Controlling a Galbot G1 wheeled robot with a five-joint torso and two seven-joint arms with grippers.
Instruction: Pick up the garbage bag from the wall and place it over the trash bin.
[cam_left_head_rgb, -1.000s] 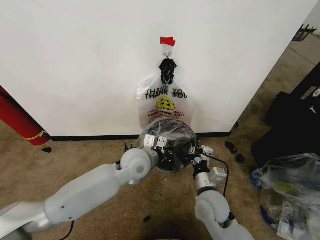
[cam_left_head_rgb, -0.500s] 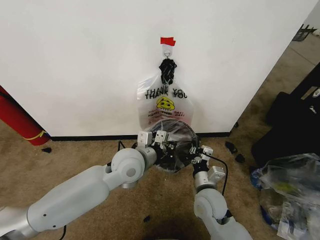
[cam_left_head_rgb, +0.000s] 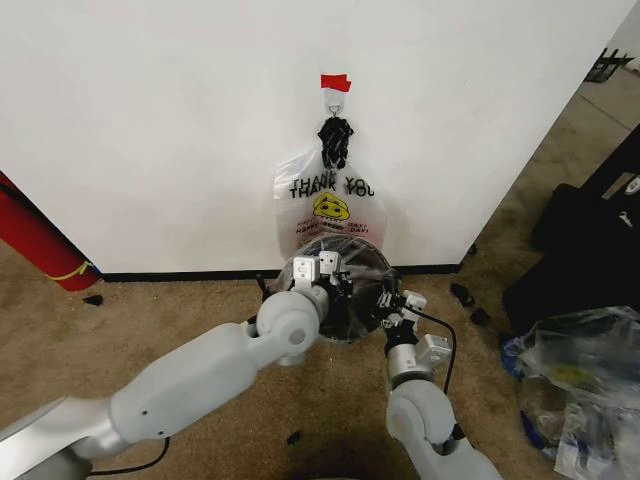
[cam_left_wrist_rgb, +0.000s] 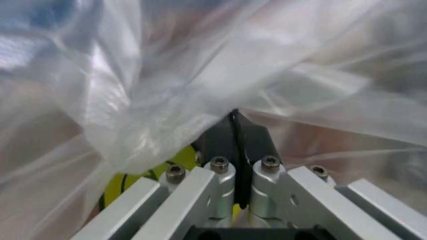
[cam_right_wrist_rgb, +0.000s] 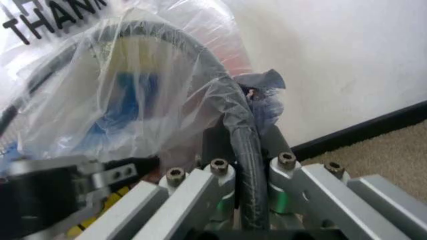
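Setting: bare indoor test room or lab corner. Evidence was a plain white wall (cam_left_head_rgb: 150, 120) with black baseboard (cam_left_head_rgb: 180, 275), worn brown carpet (cam_left_head_rgb: 120, 320), and a red tape marker (cam_left_head_rgb: 335, 82).

Your left tool (cam_left_wrist_rgb: 235, 131) is right up against the garbage bag (cam_left_wrist_rgb: 200, 75) here, black fingertips (cam_left_wrist_rgb: 248, 137) pressed together with a fold of the clear plastic draped over the tips. Wrinkled film covers pretty much everything beyond them, and you can see a bit of yellow print (cam_left_wrist_rgb: 177, 160) beside the fingers.
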